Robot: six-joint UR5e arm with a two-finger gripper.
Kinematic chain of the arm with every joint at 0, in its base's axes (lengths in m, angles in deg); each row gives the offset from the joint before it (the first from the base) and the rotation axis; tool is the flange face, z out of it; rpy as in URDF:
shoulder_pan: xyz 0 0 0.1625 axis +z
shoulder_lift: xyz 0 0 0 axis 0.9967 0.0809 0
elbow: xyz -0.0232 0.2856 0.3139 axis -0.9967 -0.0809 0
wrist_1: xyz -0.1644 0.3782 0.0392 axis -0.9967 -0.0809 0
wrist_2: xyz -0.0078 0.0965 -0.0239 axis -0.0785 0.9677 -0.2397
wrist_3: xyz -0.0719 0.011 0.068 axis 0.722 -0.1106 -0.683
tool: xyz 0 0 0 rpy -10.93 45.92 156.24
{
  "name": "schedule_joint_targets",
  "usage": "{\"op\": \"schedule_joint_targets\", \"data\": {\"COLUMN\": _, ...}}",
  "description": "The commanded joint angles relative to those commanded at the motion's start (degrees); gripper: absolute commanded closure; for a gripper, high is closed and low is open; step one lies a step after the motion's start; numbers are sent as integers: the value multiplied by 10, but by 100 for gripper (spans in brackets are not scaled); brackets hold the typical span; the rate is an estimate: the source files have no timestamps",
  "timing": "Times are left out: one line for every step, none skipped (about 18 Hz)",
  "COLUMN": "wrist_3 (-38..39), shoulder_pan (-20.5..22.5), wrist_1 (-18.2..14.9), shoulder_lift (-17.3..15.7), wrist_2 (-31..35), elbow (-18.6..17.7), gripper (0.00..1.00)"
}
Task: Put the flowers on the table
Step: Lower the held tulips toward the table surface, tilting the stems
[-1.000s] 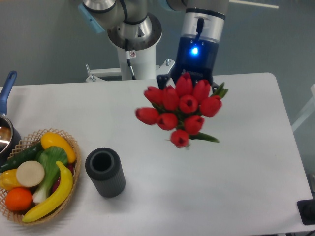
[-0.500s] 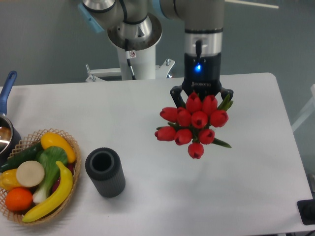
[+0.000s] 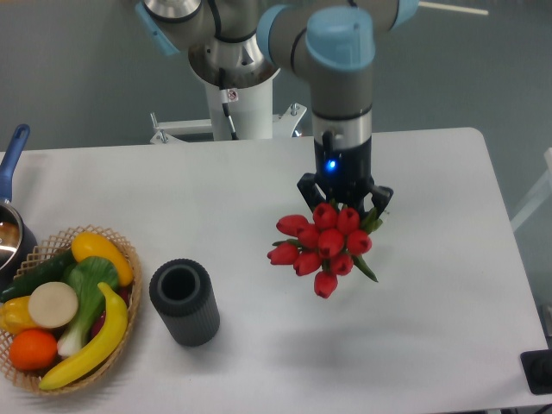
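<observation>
The white table [image 3: 431, 328] spreads under me, rounded at its corners. My arm [image 3: 341, 78] slants down over its right-centre, a blue light glowing at the wrist. At the left edge sits a wicker basket [image 3: 129, 259] heaped with toy fruit and vegetables: banana, orange, cucumber and others. Behind it a pot with a blue handle [image 3: 12, 155] pokes in from the edge. A dark grey vase [image 3: 184, 304] stands upright just right of the basket, well apart from me. My gripper [image 3: 344, 200] is clamped on the red tulips [image 3: 323, 246]; the blooms face the camera, hiding the stems and hanging clear of the tabletop.
</observation>
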State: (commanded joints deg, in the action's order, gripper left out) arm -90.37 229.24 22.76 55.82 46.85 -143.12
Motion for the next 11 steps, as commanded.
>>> {"op": "schedule_joint_targets", "data": {"wrist_3": 0, "shoulder_pan": 0, "wrist_1": 2, "shoulder_lift": 9, "wrist_2": -1, "elbow": 1, "gripper": 60}}
{"op": "schedule_joint_targets", "data": {"wrist_3": 0, "shoulder_pan": -1, "wrist_1": 3, "shoulder_lift": 15, "wrist_2": -2, "elbow": 1, "gripper": 60}}
{"op": "schedule_joint_targets", "data": {"wrist_3": 0, "shoulder_pan": -1, "wrist_1": 2, "shoulder_lift": 21, "wrist_2": -1, "elbow": 1, "gripper": 60}}
{"op": "schedule_joint_targets", "data": {"wrist_3": 0, "shoulder_pan": -1, "wrist_1": 3, "shoulder_lift": 26, "wrist_2": -1, "elbow": 0, "gripper": 60}}
{"op": "schedule_joint_targets", "data": {"wrist_3": -1, "shoulder_pan": -2, "wrist_1": 4, "shoulder_lift": 30, "wrist_2": -2, "elbow": -1, "gripper": 60}}
{"op": "schedule_joint_targets", "data": {"wrist_3": -1, "shoulder_pan": -8, "wrist_1": 4, "shoulder_lift": 38, "wrist_2": -2, "elbow": 0, "gripper": 60}}
{"op": "schedule_joint_targets", "data": {"wrist_3": 0, "shoulder_pan": -12, "wrist_1": 4, "shoulder_lift": 43, "wrist_2": -1, "elbow": 1, "gripper": 60}}
{"op": "schedule_joint_targets", "data": {"wrist_3": -1, "shoulder_pan": -12, "wrist_1": 5, "shoulder_lift": 57, "wrist_2": -1, "elbow": 2, "gripper": 60}}
{"op": "schedule_joint_targets", "data": {"wrist_3": -1, "shoulder_pan": -13, "wrist_1": 6, "shoulder_lift": 68, "wrist_2": -1, "elbow": 4, "gripper": 60}}
{"op": "schedule_joint_targets", "data": {"wrist_3": -1, "shoulder_pan": -13, "wrist_1": 8, "shoulder_lift": 83, "wrist_2": 0, "elbow": 7, "gripper": 60}}
{"op": "schedule_joint_targets", "data": {"wrist_3": -1, "shoulder_pan": -13, "wrist_1": 9, "shoulder_lift": 88, "wrist_2": 0, "elbow": 10, "gripper": 60}}
